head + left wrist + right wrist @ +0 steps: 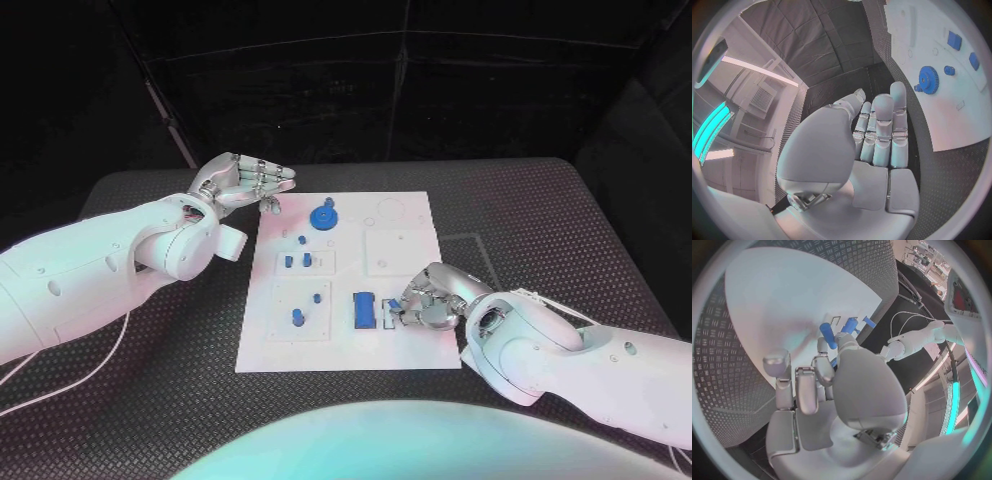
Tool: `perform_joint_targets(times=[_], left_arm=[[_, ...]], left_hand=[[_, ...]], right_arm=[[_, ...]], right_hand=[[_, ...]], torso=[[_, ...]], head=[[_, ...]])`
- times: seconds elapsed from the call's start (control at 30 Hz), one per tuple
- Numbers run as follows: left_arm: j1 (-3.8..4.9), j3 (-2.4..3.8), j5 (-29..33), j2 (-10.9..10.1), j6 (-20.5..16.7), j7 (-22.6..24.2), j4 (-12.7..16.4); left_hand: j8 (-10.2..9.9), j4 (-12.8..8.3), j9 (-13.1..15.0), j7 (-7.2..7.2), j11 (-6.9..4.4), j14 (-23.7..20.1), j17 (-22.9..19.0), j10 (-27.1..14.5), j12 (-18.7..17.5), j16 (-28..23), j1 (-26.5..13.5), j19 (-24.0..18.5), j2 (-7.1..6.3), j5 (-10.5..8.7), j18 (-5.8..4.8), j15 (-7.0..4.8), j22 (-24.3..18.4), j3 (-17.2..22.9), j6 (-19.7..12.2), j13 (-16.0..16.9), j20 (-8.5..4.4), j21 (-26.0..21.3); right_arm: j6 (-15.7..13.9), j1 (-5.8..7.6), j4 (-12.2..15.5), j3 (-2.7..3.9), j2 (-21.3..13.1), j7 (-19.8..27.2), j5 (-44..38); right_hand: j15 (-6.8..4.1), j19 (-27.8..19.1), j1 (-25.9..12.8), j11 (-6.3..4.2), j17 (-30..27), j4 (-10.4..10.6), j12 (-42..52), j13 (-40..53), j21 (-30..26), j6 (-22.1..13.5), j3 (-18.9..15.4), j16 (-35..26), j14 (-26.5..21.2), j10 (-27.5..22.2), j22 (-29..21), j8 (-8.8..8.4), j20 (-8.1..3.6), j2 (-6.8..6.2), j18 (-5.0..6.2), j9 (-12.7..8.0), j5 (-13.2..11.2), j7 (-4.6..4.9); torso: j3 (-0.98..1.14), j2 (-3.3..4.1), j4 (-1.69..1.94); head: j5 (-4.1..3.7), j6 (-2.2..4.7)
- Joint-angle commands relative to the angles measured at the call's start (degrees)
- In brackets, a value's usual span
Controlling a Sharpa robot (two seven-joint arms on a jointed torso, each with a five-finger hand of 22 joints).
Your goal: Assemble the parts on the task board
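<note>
Black textured desk [173, 400] carries the flat white rectangular task board [411, 215], where the right hand [430, 297] at 5 o'clock pinches a small, probably light, stiff blue plastic part [391, 309] by its sides, left hand [242, 184] open and empty at 10 o'clock

The white task board [404, 340] lies in the middle of the black surface [548, 215]. My left hand [242, 183] hovers at the board's ten o'clock corner, fingers nearly straight, nothing in them. A blue gear [325, 215] sits near the board's twelve o'clock edge. Small blue pegs [297, 261] stand along the nine o'clock side. My right hand [430, 297] rests at the four o'clock edge, fingertips touching small blue pieces [392, 320] beside a blue block [365, 310].
</note>
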Motion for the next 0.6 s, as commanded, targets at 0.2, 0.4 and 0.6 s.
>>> perform_joint_targets(times=[0.2,0.4,0.6], left_arm=[[0.1,0.06,0.2,-0.1,0.3,0.2,0.3],[0.1,0.06,0.2,-0.2,0.4,0.1,0.4],[0.1,0.06,0.2,-0.2,0.4,0.1,0.4]], left_hand=[[-0.3,-0.1,0.0,0.17,0.03,-0.2,0.0,-0.4,0.2,-0.1,0.6,0.4,0.21,0.09,0.75,-0.01,-0.1,0.1,0.1,-0.1,-0.07,-0.2],[-0.3,-0.1,0.0,0.17,0.03,-0.2,0.0,-0.4,0.2,-0.1,0.6,0.4,0.21,0.09,0.75,-0.01,-0.1,0.1,0.1,-0.1,-0.07,-0.2],[-0.3,-0.1,0.0,0.17,0.03,-0.2,0.0,-0.4,0.2,-0.1,0.6,0.4,0.21,0.09,0.75,-0.01,-0.1,0.1,0.1,-0.1,-0.07,-0.2]], right_arm=[[1.9,0.07,-0.8,0.02,1.2,-0.5,3.0],[1.5,0.07,-1.6,0.02,1.6,-1.4,2.7],[1.1,0.07,-1.8,0.03,2.3,-1.7,2.1]], right_hand=[[-0.47,0.7,-3.2,-0.16,6.4,0.0,0.7,0.5,0.5,0.6,-1.3,0.4,4.2,0.7,0.6,0.17,-0.23,0.09,0.34,0.2,0.0,-0.02],[-0.52,0.8,-4.2,-0.22,6.6,0.0,0.9,0.6,0.6,0.8,-1.8,0.5,4.3,0.9,0.8,0.25,-0.28,0.13,0.31,0.3,0.0,-0.1],[-0.57,0.9,-5.3,-0.29,6.6,0.0,1.0,0.7,0.6,1.0,-2.4,0.5,4.3,0.9,0.8,0.34,-0.33,0.36,0.3,0.5,0.0,-0.19]], torso=[[0.04,0.02,-0.14],[0.03,-0.02,-0.12],[0.08,-0.01,-0.13]], head=[[0.22,0.0],[0.18,0.0],[0.23,0.0]])
